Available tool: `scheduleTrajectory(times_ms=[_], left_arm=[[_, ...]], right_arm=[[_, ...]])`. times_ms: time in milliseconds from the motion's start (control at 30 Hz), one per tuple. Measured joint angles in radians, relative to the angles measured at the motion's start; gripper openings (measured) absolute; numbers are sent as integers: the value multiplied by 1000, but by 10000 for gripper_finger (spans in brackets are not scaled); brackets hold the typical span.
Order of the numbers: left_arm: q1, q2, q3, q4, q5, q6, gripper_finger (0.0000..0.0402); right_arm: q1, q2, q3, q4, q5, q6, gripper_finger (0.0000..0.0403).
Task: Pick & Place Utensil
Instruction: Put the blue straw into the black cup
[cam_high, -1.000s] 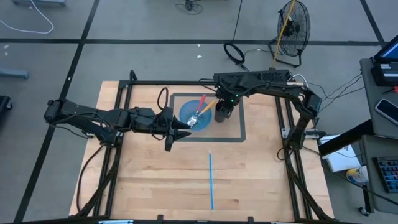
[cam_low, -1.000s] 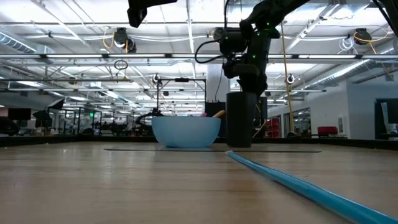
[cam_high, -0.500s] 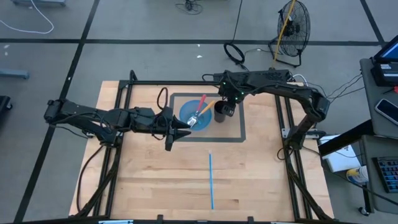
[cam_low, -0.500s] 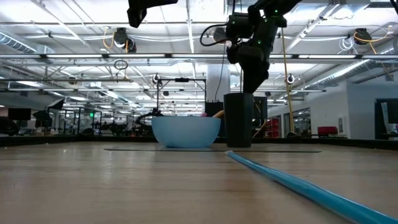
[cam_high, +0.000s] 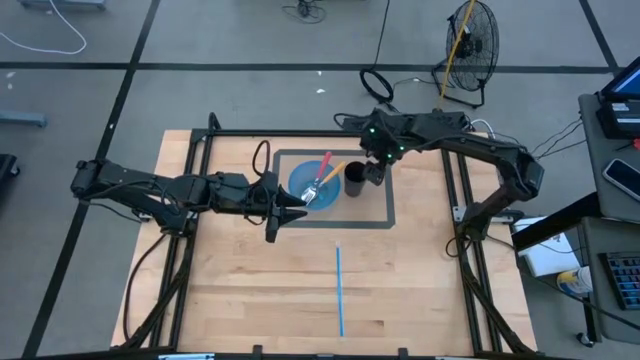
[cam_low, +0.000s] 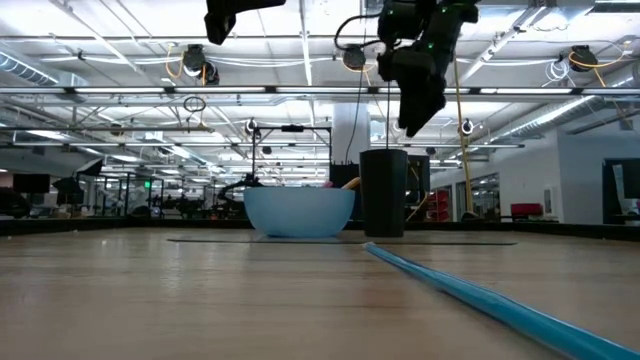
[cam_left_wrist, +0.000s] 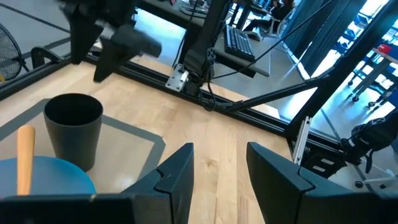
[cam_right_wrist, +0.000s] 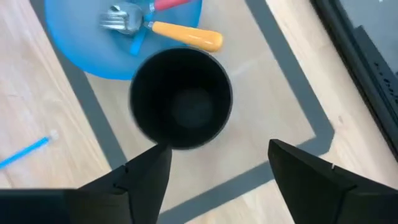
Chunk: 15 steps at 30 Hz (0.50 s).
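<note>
A blue bowl (cam_high: 310, 187) stands on the grey-framed mat beside a black cup (cam_high: 355, 181), which stands upright and looks empty (cam_right_wrist: 180, 99). In the bowl lie a fork with an orange handle (cam_right_wrist: 186, 36) and a red-handled utensil (cam_high: 325, 163), their handles sticking out over the far rim. My right gripper (cam_right_wrist: 217, 174) hangs open above the cup (cam_low: 385, 192), pointing steeply down, clear of its rim. My left gripper (cam_left_wrist: 221, 168) hovers open at the bowl's near left side (cam_high: 290, 205), holding nothing.
A blue tape strip (cam_high: 339, 290) lies on the wooden table toward the near edge. Black frame rails (cam_high: 300, 132) run along the table's far and side edges. Bare wood lies around the mat (cam_high: 385, 222).
My right gripper has risen from the black cup's mouth to well above it and drawn a little toward the table's far right. The cup has stayed upright where it was.
</note>
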<state>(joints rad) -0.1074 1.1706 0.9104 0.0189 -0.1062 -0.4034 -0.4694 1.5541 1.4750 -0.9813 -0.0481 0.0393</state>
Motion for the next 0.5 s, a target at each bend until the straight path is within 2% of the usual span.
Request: scheduleTrajectory(times_ms=[367, 500], left_arm=[[0, 0, 0, 0, 1, 2, 152], [0, 0, 0, -1, 56, 1, 152]], right_arm=[[48, -205, 0, -11, -1, 114, 257], [107, -287, 0, -12, -1, 152, 256]])
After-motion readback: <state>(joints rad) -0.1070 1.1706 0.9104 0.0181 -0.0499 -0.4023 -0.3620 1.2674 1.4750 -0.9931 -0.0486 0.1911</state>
